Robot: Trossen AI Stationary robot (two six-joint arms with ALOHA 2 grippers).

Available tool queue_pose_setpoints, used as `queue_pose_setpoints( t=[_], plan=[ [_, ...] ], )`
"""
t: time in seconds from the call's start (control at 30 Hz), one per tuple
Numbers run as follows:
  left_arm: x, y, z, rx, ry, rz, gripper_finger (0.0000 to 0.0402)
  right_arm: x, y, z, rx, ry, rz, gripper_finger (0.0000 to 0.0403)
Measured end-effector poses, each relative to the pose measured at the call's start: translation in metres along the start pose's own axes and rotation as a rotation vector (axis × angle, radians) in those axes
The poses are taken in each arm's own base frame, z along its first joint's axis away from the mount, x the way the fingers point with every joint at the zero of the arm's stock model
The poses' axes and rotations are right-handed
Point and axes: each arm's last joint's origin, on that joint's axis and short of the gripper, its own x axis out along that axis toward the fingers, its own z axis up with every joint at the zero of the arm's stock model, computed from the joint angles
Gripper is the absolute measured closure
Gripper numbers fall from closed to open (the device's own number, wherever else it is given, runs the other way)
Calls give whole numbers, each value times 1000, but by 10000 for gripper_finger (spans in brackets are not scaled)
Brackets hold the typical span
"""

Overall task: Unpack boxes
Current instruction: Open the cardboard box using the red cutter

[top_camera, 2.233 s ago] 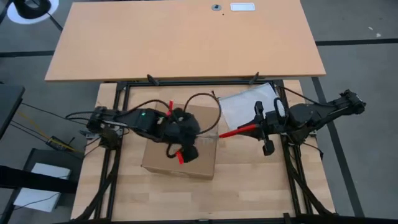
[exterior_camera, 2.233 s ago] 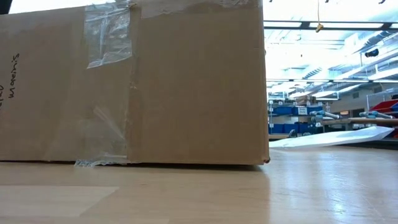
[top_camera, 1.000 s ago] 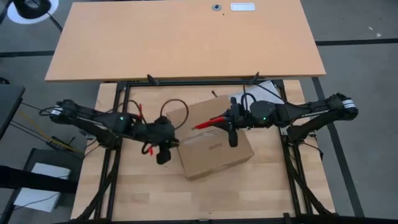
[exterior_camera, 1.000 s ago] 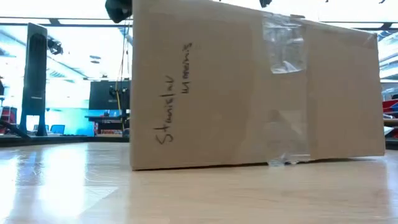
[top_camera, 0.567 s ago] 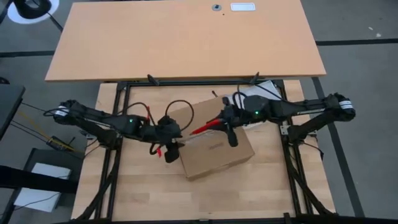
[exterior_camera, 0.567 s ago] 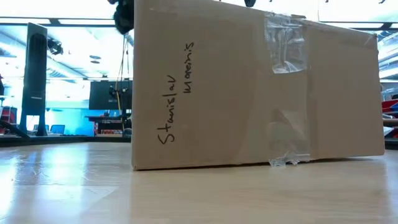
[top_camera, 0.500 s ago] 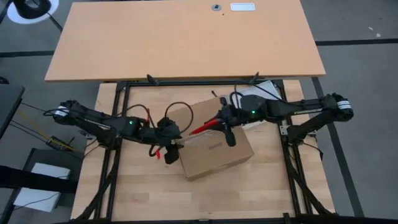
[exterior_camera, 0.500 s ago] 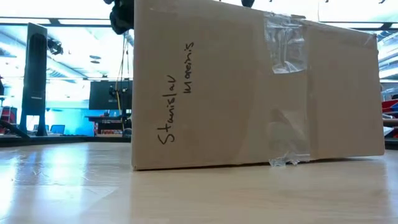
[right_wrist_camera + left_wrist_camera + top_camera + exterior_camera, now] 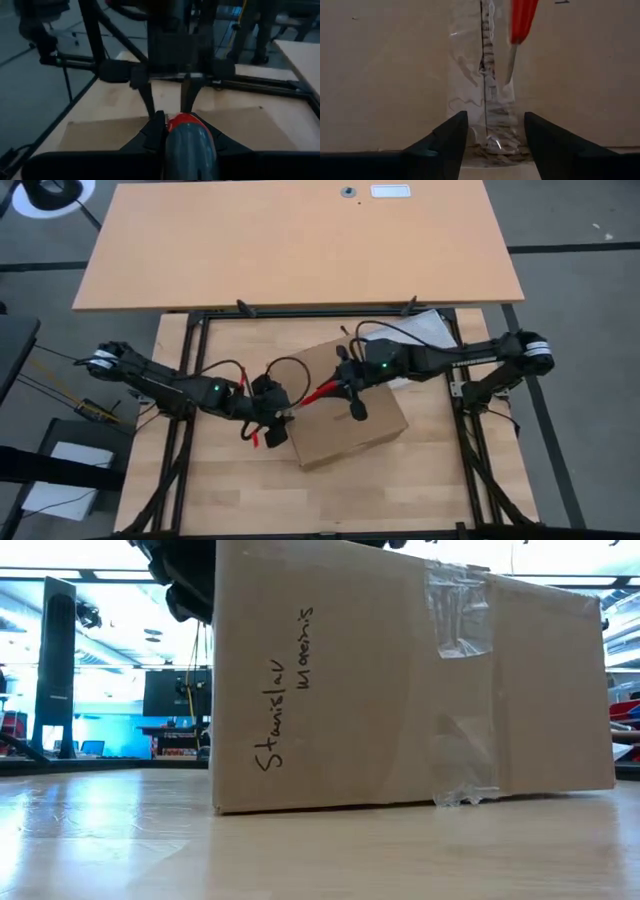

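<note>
The brown cardboard box [image 9: 345, 418] rests on its base mid-table, flaps shut, clear tape [image 9: 487, 75] along its top seam; its near wall [image 9: 410, 680] carries handwriting. My left gripper [image 9: 275, 425] stands open at the box's left edge, a finger [image 9: 451, 135] on either side of the taped seam. My right gripper [image 9: 348, 385] hovers over the box top, shut on a red-handled box cutter [image 9: 322, 392]. The cutter's blade [image 9: 509, 67] points down at the tape beside the seam. My left gripper's fingertips lie close to the box's top edge; whether they touch it I cannot tell. My right gripper pinches the cutter's handle [image 9: 187, 145] between its two fingers, which run along it. It comes from the table's right, slanting down, the blade end toward the left gripper.
A white flat packet [image 9: 425, 330] lies on the table's far right corner, behind my right arm. A larger wooden tabletop [image 9: 300, 240] sits beyond the far edge. Black frame rails [image 9: 190, 380] run along both sides. Bare wood lies in front of the box.
Before the last second, the box was turned and shifted toward the table's right. Since then my right gripper has carried the cutter across the box top toward the left edge and tipped it down. My left gripper has sunk and closed in on the box's left edge.
</note>
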Motion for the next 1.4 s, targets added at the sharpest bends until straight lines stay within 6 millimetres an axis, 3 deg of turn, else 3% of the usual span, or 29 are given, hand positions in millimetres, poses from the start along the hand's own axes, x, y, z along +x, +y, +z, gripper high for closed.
queue_pose_setpoints(
  t=[0.33, 0.77, 1.4],
  plan=[
    [1, 0, 1, 12, -16, 10, 193, 24, -6, -13, -27, 4, 4, 347],
    [2, 0, 1, 15, -20, 12, 193, 31, -7, -18, -57, 17, 12, 347],
    [0, 4, -6, 45, 46, 53, 193, -37, -15, -11, -96, 237, -78, 347]
  ],
)
